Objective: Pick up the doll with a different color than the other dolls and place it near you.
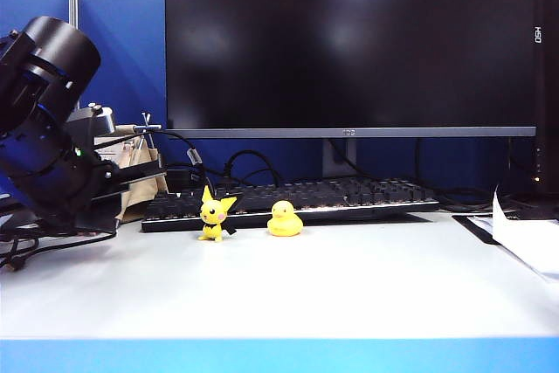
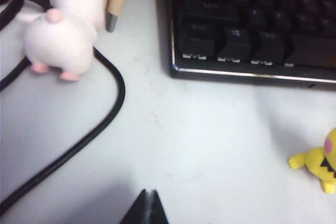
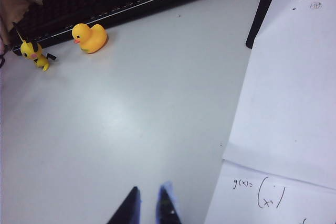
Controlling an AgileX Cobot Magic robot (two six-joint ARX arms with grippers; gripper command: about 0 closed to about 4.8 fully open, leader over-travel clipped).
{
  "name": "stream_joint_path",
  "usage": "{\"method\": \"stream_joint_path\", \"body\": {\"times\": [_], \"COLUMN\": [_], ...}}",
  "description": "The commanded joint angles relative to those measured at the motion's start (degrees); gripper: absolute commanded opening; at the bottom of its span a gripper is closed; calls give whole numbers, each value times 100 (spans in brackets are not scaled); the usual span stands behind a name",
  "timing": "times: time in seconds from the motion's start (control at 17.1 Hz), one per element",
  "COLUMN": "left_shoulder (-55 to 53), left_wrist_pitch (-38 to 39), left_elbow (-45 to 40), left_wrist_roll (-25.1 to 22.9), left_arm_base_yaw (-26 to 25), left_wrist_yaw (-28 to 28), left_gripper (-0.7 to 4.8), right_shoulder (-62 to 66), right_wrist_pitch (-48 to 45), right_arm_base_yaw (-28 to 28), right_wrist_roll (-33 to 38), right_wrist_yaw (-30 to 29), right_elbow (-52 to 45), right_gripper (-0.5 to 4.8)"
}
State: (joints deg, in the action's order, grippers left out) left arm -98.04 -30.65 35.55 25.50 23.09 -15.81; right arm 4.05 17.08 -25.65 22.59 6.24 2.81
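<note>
Nearest in the left wrist view, lower centre: left gripper (image 2: 148, 208), jaws clenched tip to tip on nothing, bare tabletop (image 2: 210, 145) under them. In the exterior view that arm fills the left edge, low over the tabletop.

Right gripper (image 3: 148, 205) hangs above open tabletop at the lower centre of its view; jaws slightly parted, holding nothing. White papers (image 3: 283, 103) lie to the right of the frame.

Mid-distance in the exterior view: the pointy-eared yellow doll (image 1: 213, 216) and the yellow duck (image 1: 284, 218) stand side by side, apart, just in front of the black keyboard (image 1: 297, 201).

Farther, upper left of the left wrist view: the pink-white rabbit doll (image 2: 63, 30), blurred, sitting beside a black cable (image 2: 100, 124) that curves just in front of it. It is not visible in the exterior view, apparently hidden behind the arm.

Judgement: the jaws closed short of the rabbit; no grasp yet. To do the step well: reopen, advance toward the rabbit until its body sits between the jaws, keep above the cable so it is not pinched along, then close gently on the rounded body rather than the ears. Rounded shape may slip; grip at the widest part.
</note>
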Motion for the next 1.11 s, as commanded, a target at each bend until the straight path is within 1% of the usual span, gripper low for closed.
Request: {"method": "stream_joint_path", "body": {"times": [0.06,0.12,0.18,0.23,0.29,0.35,0.47,0.7,0.82,0.88,1.0,1.11], "left_shoulder": [0,0,0,0,0,0,-4,-4,-26,-103,-315,-481], "left_wrist_pitch": [-28,-28,-31,-31,-26,-28,-22,-17,22,72,68,-26], "left_elbow": [20,20,20,24,42,59,138,417,431,433,455,472], "left_wrist_roll": [2,-4,-24,-35,-42,-44,-44,-61,9,7,2,2], "left_arm_base_yaw": [-2,-2,-4,-9,-9,-9,-11,-247,-420,-501,-509,-509], "left_wrist_yaw": [0,-2,-7,-101,-334,-352,-555,-643,-590,-442,-221,-197], "left_gripper": [14,27,67,187,457,479,479,479,469,460,460,460], "right_shoulder": [-9,-9,-9,-9,-9,-9,-11,-9,-9,-9,-9,-9], "right_wrist_pitch": [87,87,87,87,90,87,87,87,87,87,87,87], "right_arm_base_yaw": [0,0,0,0,0,0,0,0,0,0,0,0], "right_wrist_roll": [-13,-13,-13,-13,-13,-13,-13,-13,-13,-13,-13,-13], "right_wrist_yaw": [13,13,11,13,13,13,13,11,13,9,13,13], "right_elbow": [-2,-2,-2,-2,-2,-2,-2,-2,-2,-2,-2,-2], "right_gripper": [53,53,53,53,53,53,53,53,53,53,53,53]}}
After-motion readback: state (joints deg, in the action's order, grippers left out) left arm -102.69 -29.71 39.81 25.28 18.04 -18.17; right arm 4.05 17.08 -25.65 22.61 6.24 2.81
